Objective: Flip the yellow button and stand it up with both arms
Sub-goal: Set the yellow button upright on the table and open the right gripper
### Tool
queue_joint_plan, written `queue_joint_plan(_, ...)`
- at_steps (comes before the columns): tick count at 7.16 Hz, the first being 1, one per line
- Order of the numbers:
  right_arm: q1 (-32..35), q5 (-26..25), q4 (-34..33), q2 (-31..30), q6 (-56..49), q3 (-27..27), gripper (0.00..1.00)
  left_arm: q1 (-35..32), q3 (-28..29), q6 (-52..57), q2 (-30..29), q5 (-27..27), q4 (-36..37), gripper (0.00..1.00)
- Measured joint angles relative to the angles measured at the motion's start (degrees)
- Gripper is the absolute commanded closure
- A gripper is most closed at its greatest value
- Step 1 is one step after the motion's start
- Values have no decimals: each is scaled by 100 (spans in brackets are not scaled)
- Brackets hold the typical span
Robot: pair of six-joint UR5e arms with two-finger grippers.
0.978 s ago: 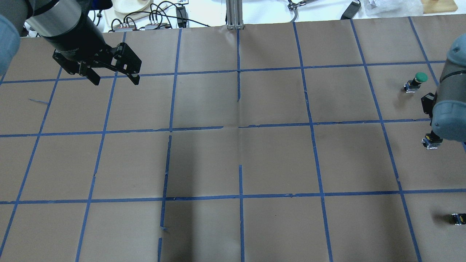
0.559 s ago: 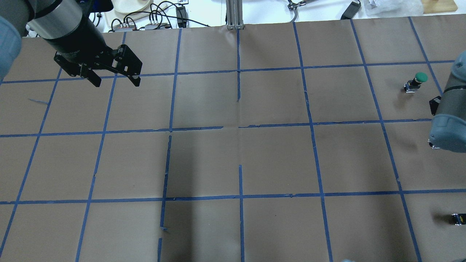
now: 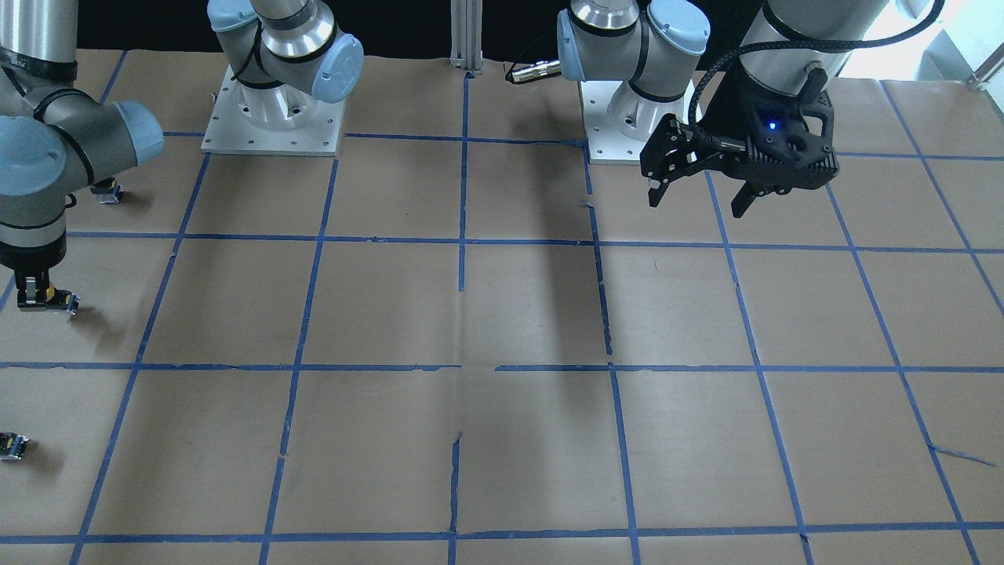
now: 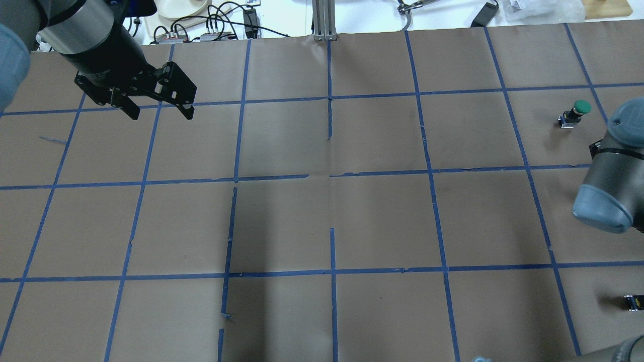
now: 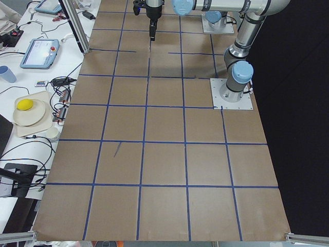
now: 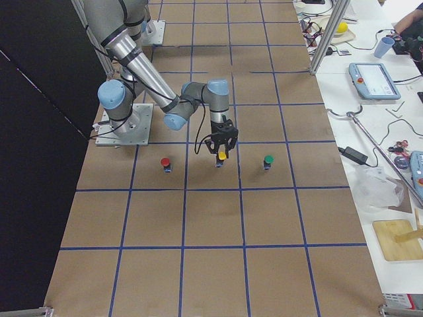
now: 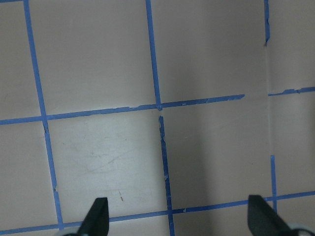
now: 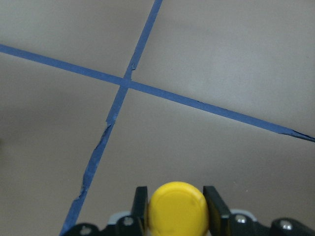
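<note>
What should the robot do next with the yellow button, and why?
Probably set it down and let go: the right gripper looks closed on the button by its cap, low by the table, and the left gripper hangs open far away.

Yellow button [image 8: 177, 209] between right fingers [image 8: 214, 206]

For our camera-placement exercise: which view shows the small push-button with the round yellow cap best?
Right wrist-mounted: the small yellow-capped push-button sits large between black end effector fingers. Exterior right shows a speck; overhead hides it.
</note>
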Motion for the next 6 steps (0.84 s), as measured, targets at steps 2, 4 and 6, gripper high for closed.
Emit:
queue_joint_plan(2,-6,9,-50,-1,4,38,68,0,-1,1,-2,0,1,1)
queue_joint_plan(4,-6,10,-55,-2,24,79,62,0,-1,4,-3,4,1,1)
queue_joint_plan(6,-8,10,-56,2,68,134,50,0,-2,9,-3,5,13,1)
